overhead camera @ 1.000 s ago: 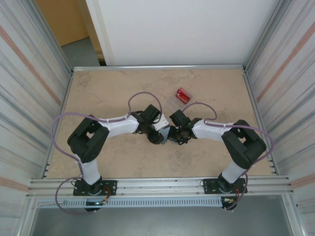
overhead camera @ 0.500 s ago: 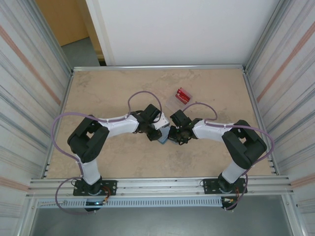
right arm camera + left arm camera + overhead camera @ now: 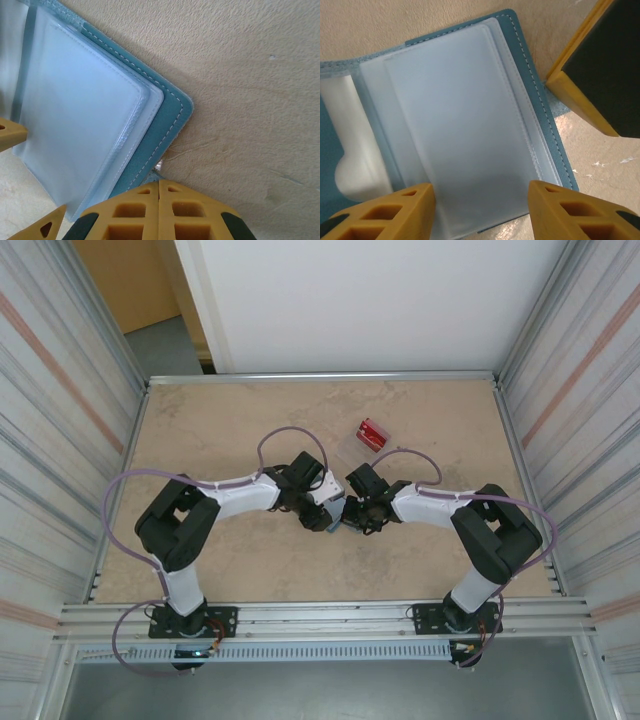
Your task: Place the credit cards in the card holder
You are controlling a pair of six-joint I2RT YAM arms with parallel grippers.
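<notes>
Overhead view: both arms are folded inward and meet at the middle of the tabletop [image 3: 220, 420]. The card holder [image 3: 470, 125] lies there, between the two wrists, flat and opened like a book.

Left wrist view: teal-blue cover with light stitching along its edge, and a stack of frosted clear sleeves on top. The sleeves look empty. A white rounded shape sits in the left-hand pocket; I cannot tell what it is.

Left fingers [image 3: 324, 516]: parted about halfway. In the left wrist view they straddle the lower edge of the sleeve stack, one at lower left of the frame and one at lower right. Nothing is clamped between them.

Right fingers [image 3: 159, 207]: pressed fully together, no gap showing. Their tips sit right at the outer edge of the teal cover, near its rounded corner. Whether they pin that edge or only touch it I cannot tell. In the left wrist view they appear at upper right, against the same edge of the holder.

Credit cards [image 3: 372, 434]: a small red stack on the tabletop, up and right of centre in the overhead view — well apart from both sets of fingers and from the holder.
</notes>
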